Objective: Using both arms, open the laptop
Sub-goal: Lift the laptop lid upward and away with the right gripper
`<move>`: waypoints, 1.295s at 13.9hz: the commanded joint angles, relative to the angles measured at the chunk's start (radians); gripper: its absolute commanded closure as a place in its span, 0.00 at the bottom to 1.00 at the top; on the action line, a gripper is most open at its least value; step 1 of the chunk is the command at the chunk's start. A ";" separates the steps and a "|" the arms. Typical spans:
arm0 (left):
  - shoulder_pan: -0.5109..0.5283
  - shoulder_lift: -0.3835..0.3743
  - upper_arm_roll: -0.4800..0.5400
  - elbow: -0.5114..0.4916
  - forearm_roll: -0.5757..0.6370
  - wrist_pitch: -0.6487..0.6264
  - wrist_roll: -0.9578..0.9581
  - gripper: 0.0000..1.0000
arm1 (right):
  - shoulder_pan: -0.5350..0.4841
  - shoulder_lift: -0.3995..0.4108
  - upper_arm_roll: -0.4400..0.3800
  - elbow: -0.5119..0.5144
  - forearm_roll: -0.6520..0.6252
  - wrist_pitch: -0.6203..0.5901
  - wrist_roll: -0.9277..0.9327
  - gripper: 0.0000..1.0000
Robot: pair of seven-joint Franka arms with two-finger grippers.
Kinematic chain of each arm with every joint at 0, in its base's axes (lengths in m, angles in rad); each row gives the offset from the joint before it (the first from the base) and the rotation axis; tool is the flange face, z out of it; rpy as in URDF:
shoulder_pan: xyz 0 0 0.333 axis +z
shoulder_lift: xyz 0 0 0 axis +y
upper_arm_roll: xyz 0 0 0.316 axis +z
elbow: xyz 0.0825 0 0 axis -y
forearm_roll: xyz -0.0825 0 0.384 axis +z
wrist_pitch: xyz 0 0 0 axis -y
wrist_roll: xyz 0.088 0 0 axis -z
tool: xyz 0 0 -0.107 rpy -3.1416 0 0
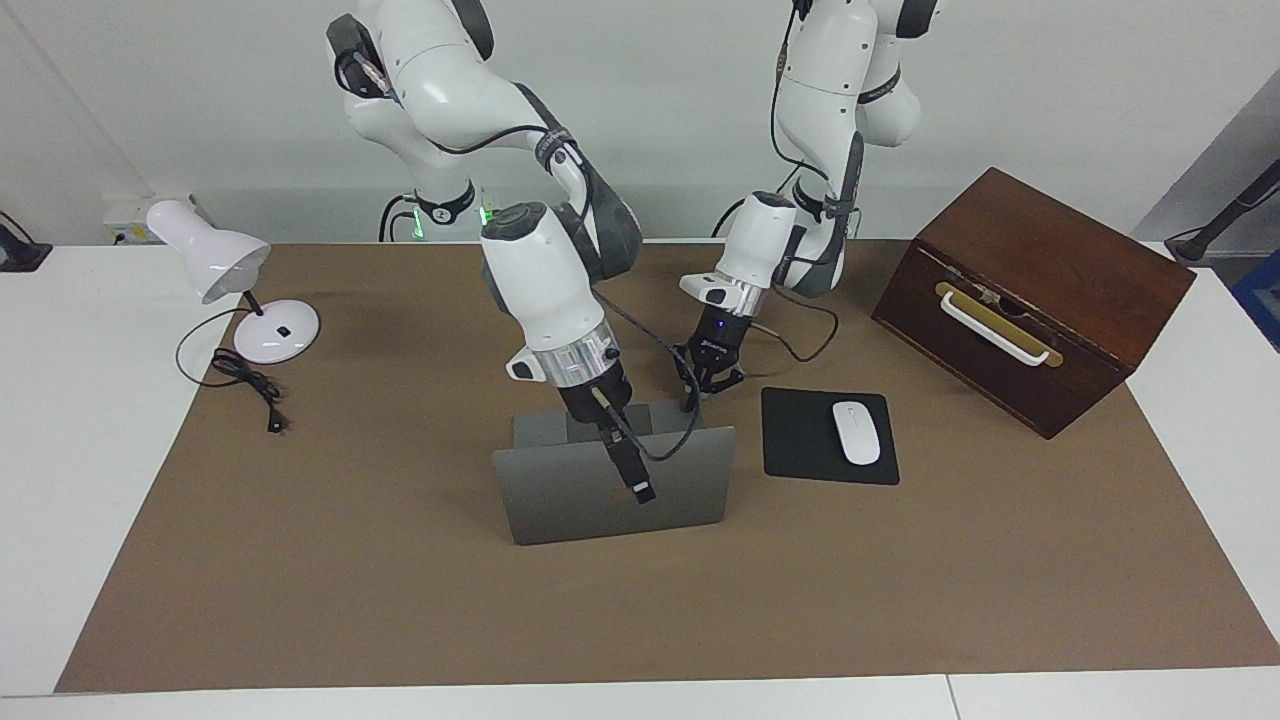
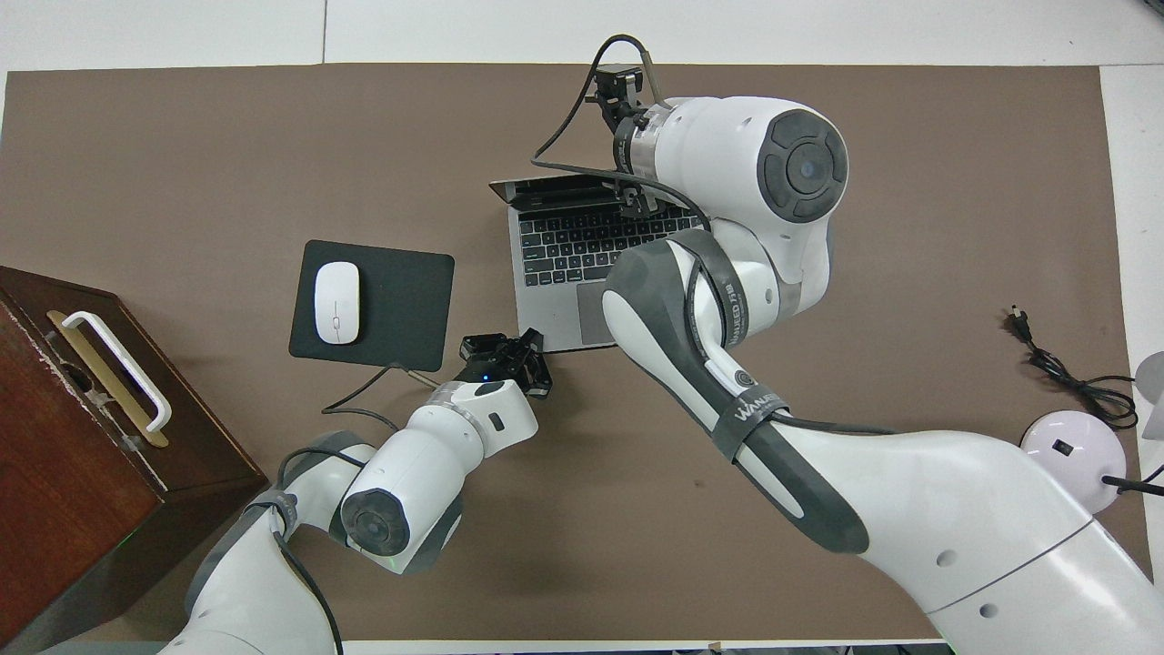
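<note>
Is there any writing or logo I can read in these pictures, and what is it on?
"WANFEED": on the grey strap round the right arm.
A second strap on that arm carries print too blurred to read.
Keyboard letters on the laptop: too small to read.
White mouse: no readable mark.

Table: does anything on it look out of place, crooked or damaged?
Nothing looks damaged or spilled. The wooden box sits at an angle to the edge of the table, and the lamp's cord lies unplugged in a loose heap. The laptop stands open, the right gripper at its lid, the left gripper at its base corner.
</note>
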 commanded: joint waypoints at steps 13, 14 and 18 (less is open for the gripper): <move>0.023 0.053 0.004 0.026 0.021 0.010 -0.009 1.00 | -0.009 0.142 -0.028 0.204 -0.002 -0.017 -0.050 0.00; 0.023 0.053 0.004 0.026 0.021 0.010 -0.009 1.00 | -0.009 0.142 -0.028 0.210 -0.002 -0.021 -0.050 0.00; 0.024 0.053 0.004 0.026 0.021 0.010 -0.009 1.00 | -0.003 0.098 -0.028 0.208 -0.001 -0.098 -0.045 0.00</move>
